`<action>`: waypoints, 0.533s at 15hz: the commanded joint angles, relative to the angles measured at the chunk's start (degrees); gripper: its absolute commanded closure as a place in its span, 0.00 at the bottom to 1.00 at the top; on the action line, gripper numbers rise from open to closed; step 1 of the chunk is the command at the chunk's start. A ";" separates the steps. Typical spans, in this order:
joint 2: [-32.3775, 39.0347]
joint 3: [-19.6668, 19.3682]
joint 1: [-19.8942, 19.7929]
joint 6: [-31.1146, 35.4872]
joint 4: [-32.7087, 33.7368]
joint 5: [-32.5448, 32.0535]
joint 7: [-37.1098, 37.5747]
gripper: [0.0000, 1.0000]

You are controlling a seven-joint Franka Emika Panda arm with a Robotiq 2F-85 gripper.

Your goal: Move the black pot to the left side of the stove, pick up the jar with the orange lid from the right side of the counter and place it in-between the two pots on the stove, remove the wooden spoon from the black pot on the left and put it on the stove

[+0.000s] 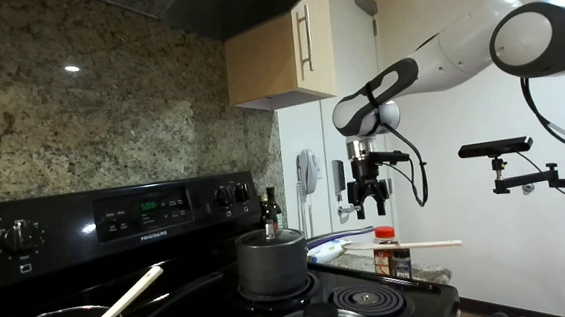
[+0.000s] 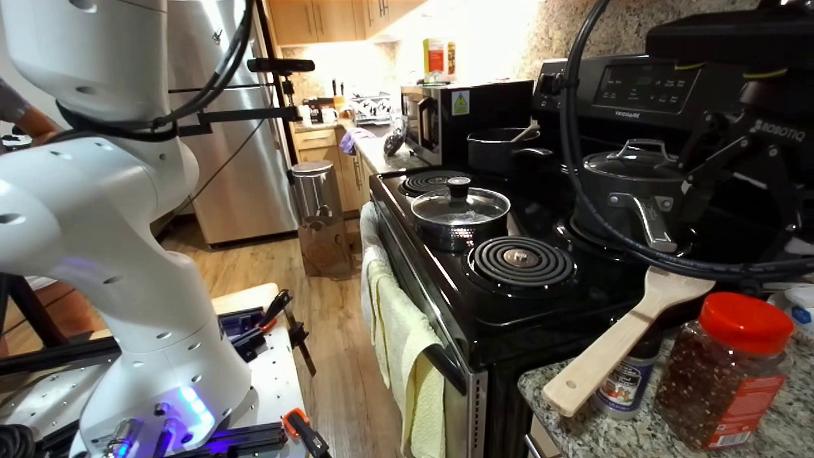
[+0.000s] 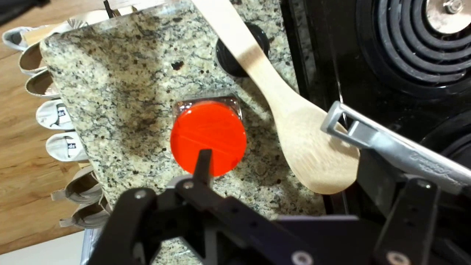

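Below the hand, orange-lidded jar.

In the wrist view a speckled granite counter ends in a corner, with a wood-plank floor beyond its edge. In an exterior view a plain white wall rises past that corner, while a mottled stone wall runs toward the rear edge, a blond-wood cabinet hung high. Elsewhere, a brightly lit far wall shows above a farther counter, near a steel refrigerator.
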 commanded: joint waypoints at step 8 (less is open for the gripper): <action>10.41 -0.29 -2.61 -3.50 11.61 3.28 9.48 0.00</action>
